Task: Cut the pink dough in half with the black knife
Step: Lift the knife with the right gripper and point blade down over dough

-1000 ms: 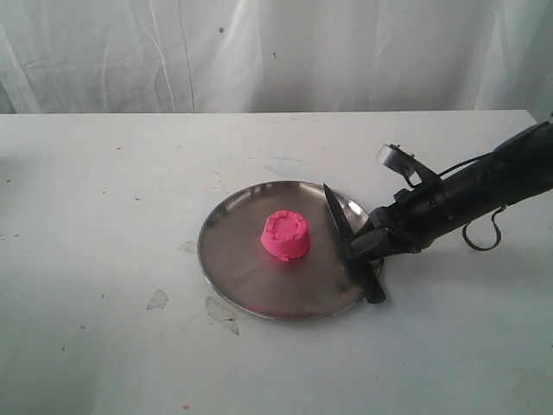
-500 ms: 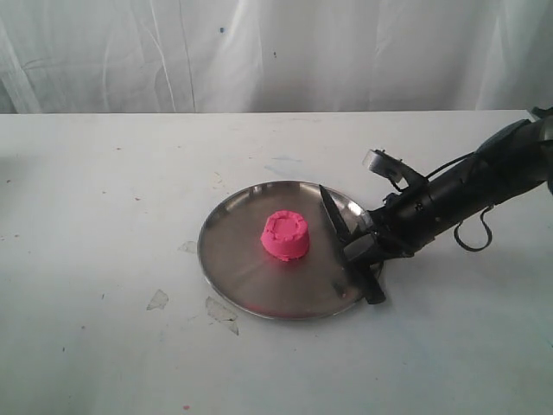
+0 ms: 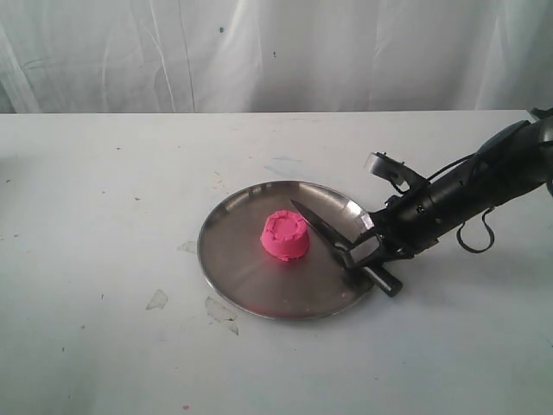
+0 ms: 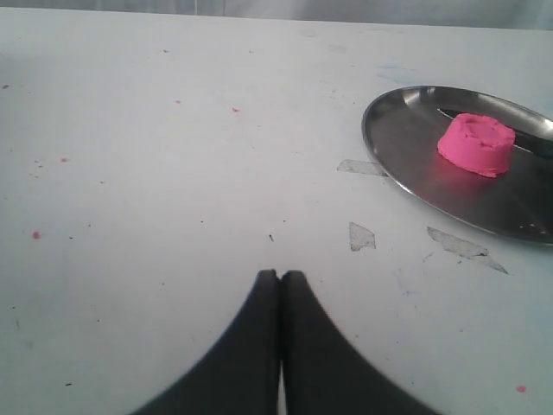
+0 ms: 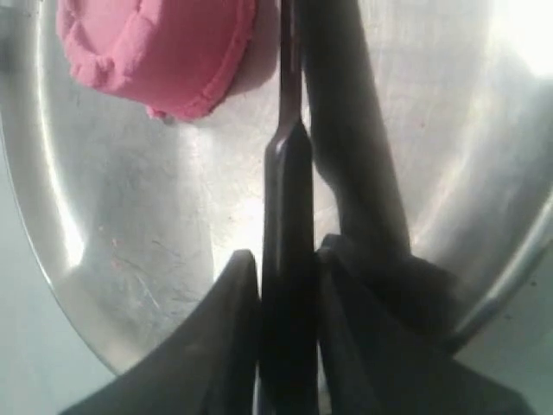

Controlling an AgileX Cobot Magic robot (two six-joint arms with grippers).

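Our right gripper pinches the black knife by its handle, so the tip points at the pink dough in the middle of the plate. Our left gripper waits pressed together, far left.
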